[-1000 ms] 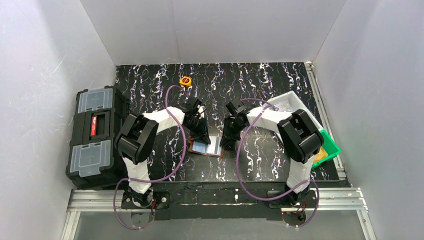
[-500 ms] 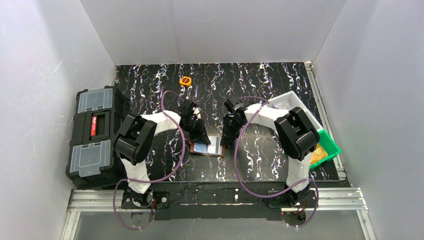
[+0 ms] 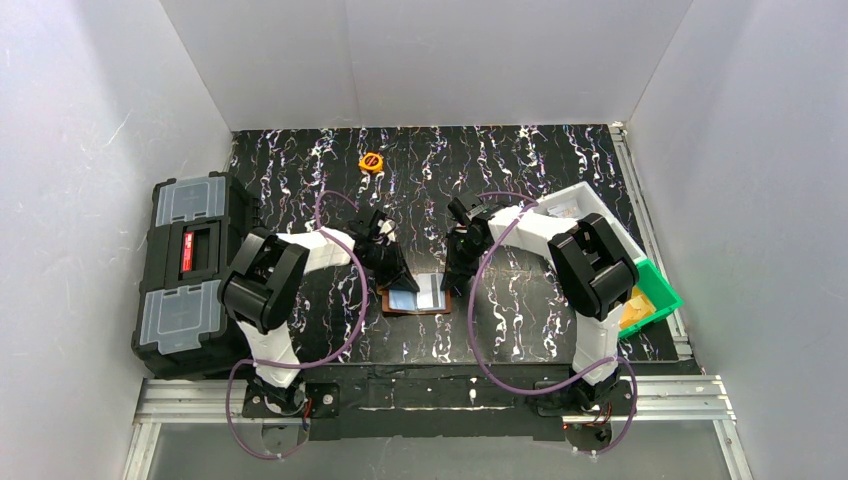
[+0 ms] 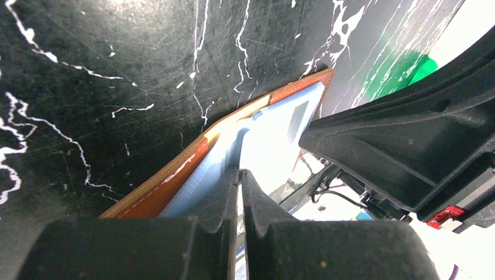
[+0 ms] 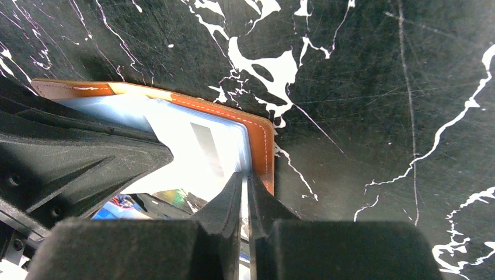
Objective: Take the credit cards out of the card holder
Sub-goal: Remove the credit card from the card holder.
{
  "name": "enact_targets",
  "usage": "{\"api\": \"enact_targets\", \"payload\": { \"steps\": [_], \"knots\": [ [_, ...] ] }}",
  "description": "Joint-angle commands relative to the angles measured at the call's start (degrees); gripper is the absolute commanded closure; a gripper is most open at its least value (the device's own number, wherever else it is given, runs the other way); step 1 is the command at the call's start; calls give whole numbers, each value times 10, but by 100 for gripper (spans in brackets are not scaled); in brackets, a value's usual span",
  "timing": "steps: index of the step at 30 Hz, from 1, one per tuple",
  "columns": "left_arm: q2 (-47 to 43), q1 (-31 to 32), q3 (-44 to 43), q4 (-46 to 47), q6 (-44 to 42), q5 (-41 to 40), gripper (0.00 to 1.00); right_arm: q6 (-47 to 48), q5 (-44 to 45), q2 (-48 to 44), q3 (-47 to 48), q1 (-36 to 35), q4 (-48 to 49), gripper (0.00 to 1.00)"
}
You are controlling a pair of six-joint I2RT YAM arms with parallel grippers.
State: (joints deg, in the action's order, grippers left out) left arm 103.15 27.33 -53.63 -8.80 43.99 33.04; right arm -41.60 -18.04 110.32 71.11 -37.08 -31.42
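The brown card holder (image 3: 415,298) lies open on the black marbled table between my two grippers. Its shiny clear pockets glare white, and a bluish credit card (image 3: 402,297) shows in the left leaf. In the left wrist view my left gripper (image 4: 239,173) is shut, with its tips resting on the bluish card (image 4: 195,186) inside the card holder (image 4: 175,175). In the right wrist view my right gripper (image 5: 247,175) is shut, with its tips at the right edge of the clear pocket (image 5: 204,146), next to the brown border (image 5: 262,157). From above, the left gripper (image 3: 393,276) and right gripper (image 3: 451,280) flank the holder.
A black toolbox with grey lids (image 3: 190,262) stands at the left table edge. A white tray (image 3: 585,203) and a green bin (image 3: 655,295) sit at the right. A small round orange object (image 3: 371,161) lies at the back.
Both grippers have closed at the card holder. The left arm has swung a little left and nearer. The holder has shifted slightly and lies squarer.
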Motion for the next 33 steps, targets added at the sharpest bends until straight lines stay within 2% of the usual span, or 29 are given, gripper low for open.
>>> {"api": "enact_targets", "payload": {
  "steps": [1, 28, 33],
  "knots": [
    [-20, -4, 20, -20, 0, -16, 100, 16, 65, 36, -5, -2, 0, 91],
    [-48, -40, 40, -49, -38, -24, 100, 17, 63, 36, -16, -2, 5, 93],
    [-40, -40, 39, -45, -37, -19, 100, 20, 53, 1, -12, -3, 10, 69]
  ]
}}
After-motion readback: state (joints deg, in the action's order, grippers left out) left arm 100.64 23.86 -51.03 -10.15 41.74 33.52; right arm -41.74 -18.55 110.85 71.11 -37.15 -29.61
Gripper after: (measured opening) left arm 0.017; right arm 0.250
